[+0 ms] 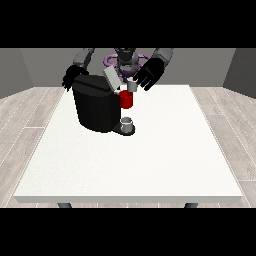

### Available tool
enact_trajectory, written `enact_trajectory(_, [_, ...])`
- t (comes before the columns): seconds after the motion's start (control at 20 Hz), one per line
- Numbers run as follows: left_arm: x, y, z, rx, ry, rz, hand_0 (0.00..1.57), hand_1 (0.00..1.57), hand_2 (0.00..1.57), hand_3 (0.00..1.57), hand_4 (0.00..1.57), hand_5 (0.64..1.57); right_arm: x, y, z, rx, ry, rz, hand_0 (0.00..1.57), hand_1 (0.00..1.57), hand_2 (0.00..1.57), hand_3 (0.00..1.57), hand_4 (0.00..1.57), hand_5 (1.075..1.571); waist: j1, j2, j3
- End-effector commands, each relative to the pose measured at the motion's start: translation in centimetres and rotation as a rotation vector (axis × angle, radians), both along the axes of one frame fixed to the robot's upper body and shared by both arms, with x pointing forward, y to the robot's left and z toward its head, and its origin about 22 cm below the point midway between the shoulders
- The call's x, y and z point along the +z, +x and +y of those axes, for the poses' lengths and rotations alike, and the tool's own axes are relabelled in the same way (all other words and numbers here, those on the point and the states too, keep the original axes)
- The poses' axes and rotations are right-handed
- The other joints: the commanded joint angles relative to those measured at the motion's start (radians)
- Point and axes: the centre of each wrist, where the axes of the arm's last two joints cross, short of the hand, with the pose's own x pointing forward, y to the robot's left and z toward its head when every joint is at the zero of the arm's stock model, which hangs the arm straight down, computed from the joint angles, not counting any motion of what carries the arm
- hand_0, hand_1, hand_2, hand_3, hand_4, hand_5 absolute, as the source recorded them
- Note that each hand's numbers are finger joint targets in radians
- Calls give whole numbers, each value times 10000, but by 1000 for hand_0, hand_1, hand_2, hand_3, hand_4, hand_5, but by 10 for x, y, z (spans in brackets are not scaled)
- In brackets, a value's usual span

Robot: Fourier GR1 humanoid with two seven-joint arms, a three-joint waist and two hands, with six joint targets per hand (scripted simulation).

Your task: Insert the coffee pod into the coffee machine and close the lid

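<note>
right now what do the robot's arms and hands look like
Both arms are grey, with rounded segments that run down from the shoulders. Each ends in a bulky black robot hand: one at the view's right, one at the view's left. No cables, sleeves or markings can be made out.

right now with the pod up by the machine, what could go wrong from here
1. The hand at the view's right holds the small grey coffee pod just above the red pod holder; if it comes down off-centre, the pod may catch on the rim or tip.
2. The lid stands raised right beside that hand, so a knock could swing it down early.
3. A missed pod could land near the cup below.
</note>
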Motion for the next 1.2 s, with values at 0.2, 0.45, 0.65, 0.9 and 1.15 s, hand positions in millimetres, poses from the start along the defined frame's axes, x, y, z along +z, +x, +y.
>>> enact_trajectory(0.2, [6, 4, -19, -120, 135, 332, 1283, 1283, 1314, 1222, 504, 1571, -2, 2, -9, -404, 10, -124, 0, 0, 0, 0, 480, 1571, -8, 17, 1])
enact_trajectory(0.45, [-24, 6, -30, -171, 125, 588, 1229, 1229, 1283, 1207, 511, 1571, 7, -3, 1, -282, -53, 193, 0, 0, 0, 0, 480, 1571, -226, -162, -2])
enact_trajectory(0.65, [-12, 4, -15, -193, 208, 112, 1183, 1183, 1251, 1180, 499, 1571, -4, -8, -12, -185, 166, -11, 0, 0, 0, 0, 530, 1571, -222, 185, -1])
enact_trajectory(0.9, [5, 7, -28, -596, 248, 209, 1198, 1198, 1271, 1200, 505, 1571, 3, 4, -24, -493, 255, -14, 0, 0, 0, 0, 518, 1571, -23, 229, 0])
enact_trajectory(1.15, [-17, 6, -25, -296, 207, 305, 1164, 1164, 1239, 1182, 492, 1571, 1, -3, -13, -641, 231, -110, 0, 0, 0, 0, 525, 1571, 18, 261, -1])
